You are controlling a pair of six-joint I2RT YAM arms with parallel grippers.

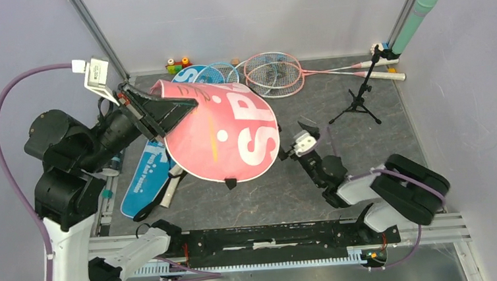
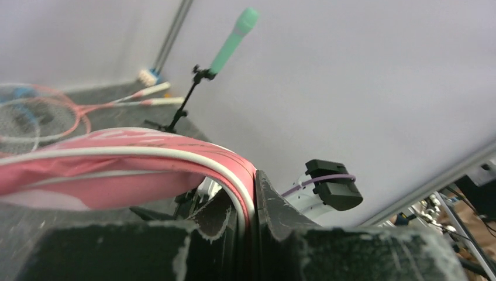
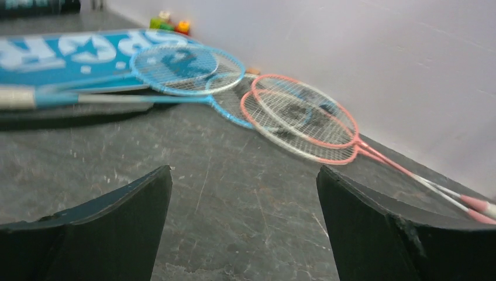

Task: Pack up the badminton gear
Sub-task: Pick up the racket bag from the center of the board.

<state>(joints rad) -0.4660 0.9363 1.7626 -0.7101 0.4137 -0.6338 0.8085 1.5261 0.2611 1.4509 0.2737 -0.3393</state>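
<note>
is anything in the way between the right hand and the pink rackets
Nothing visible. The right hand is open, and in its wrist view only bare table lies between it and the pink rackets. The pink bag, held by the left hand, is off to one side and the tripod to the other.

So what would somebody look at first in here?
The big floppy pink racket bag with white letters, held up mid-table by the left claw pinching its edge. Behind it, thin pink rackets and blue rackets lie heaped by the back wall, and a flat blue bag lies on the left.
</note>
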